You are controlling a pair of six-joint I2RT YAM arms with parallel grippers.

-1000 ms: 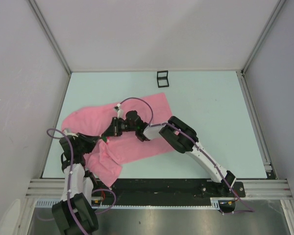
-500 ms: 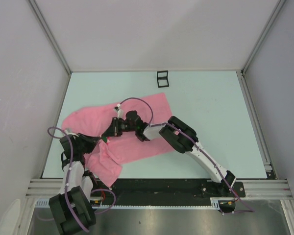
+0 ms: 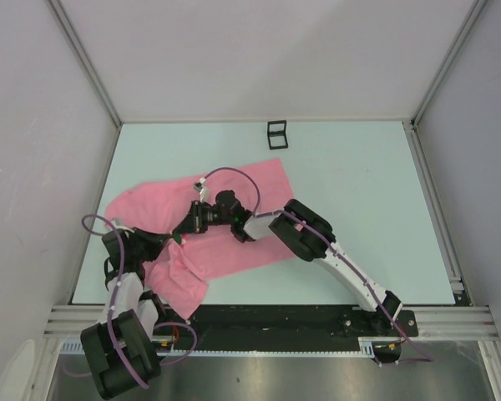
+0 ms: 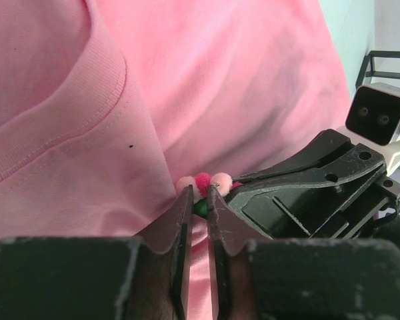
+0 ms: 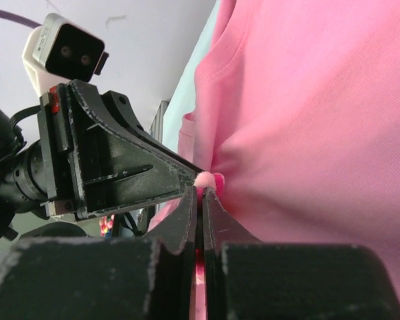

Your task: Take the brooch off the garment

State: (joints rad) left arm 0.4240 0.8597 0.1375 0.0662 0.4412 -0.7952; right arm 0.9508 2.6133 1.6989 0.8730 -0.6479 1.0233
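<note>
Overhead, the garment [image 3: 250, 180] lies flat on the pale table [image 3: 359, 184], its long axis running slantwise from the rumpled near-left end to the far-right corner. A small black frame box [image 3: 276, 134] stands well apart at the far edge. The left gripper [image 3: 171, 240] and the right gripper [image 3: 184, 234] meet tip to tip over the cloth's near-left part.

From the left wrist, the brooch [image 4: 203, 181] sits on the fabric right at the left fingertips [image 4: 185, 200]. Its pale pink petals lie side by side across the view around a red centre, and a green part points down into the narrow slit between the jaws. Whether they actually clamp it, I cannot tell. The right gripper's black body lies just right of it.

From the right wrist, its own jaws are pressed together, tips touching the brooch where it meets the cloth. What they pinch is hidden.
</note>
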